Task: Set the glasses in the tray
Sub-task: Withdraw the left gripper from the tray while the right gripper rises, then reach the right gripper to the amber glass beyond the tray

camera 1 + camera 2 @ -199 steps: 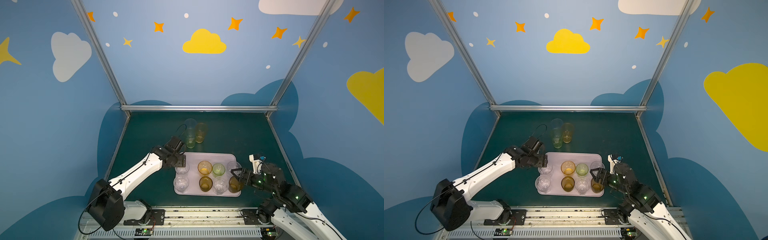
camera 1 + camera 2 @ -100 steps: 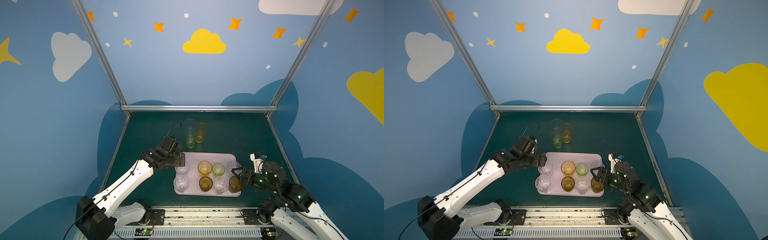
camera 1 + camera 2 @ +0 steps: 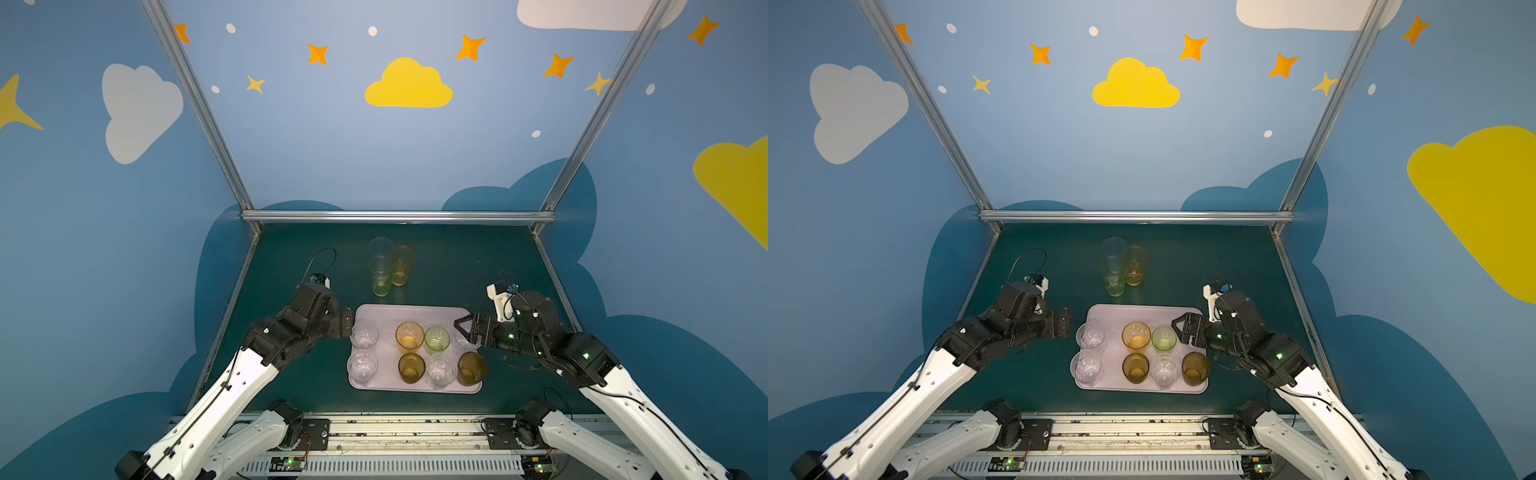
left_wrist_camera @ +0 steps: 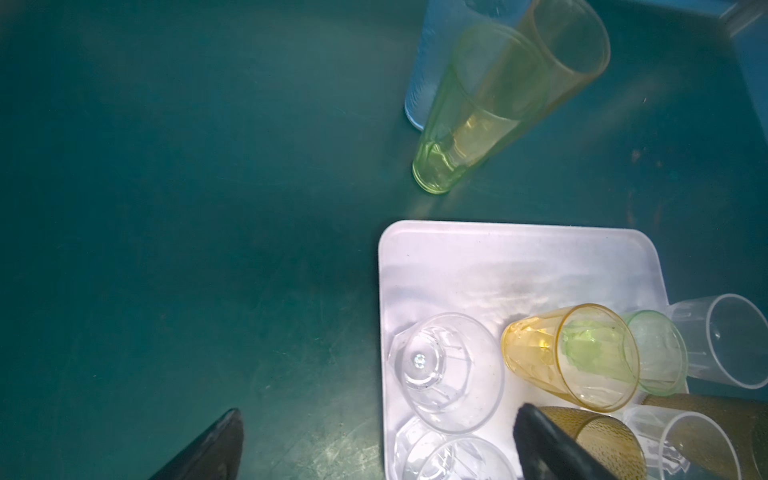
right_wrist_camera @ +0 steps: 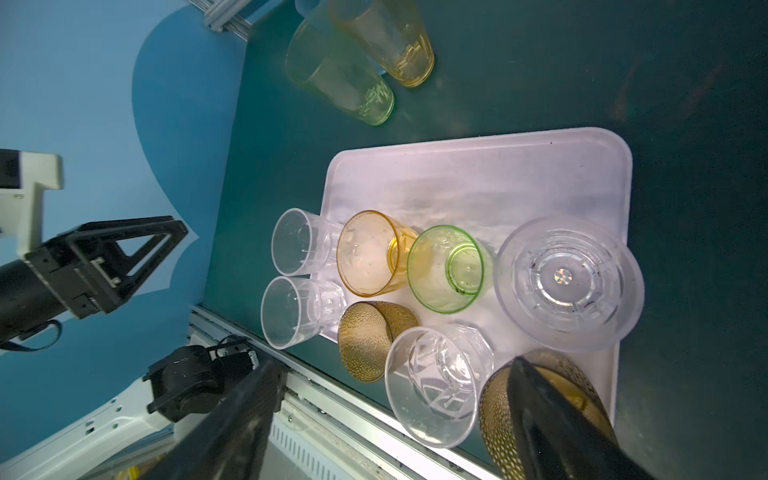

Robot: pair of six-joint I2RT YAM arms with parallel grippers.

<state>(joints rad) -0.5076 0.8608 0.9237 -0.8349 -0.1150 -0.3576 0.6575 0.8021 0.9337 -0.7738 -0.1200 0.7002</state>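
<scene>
The pale lilac tray (image 3: 415,313) (image 3: 1142,312) lies on the dark green table near the front. Several short glasses stand in it: clear ones (image 3: 364,335) at its left end, amber (image 3: 409,335), green (image 3: 436,338) and brown (image 3: 471,368). Behind the tray, on the table, three tall glasses stand together: pale blue (image 3: 380,248), green (image 3: 381,279) and amber (image 3: 402,266). My left gripper (image 3: 347,322) (image 4: 380,411) is open and empty just outside the tray's left edge. My right gripper (image 3: 467,328) (image 5: 392,363) hangs open over the tray's right end, above a clear glass (image 5: 565,282).
Blue walls with aluminium posts close in the table on three sides, with a crossbar (image 3: 399,216) along the back. A metal rail (image 3: 395,428) carrying both arm bases runs along the front edge. Bare green table (image 3: 291,374) lies left of the tray.
My left gripper has drawn back leftward off the tray's corner, and it has risen higher. The clear glass stays in the tray. The right gripper has risen too and moved a little toward the back.
</scene>
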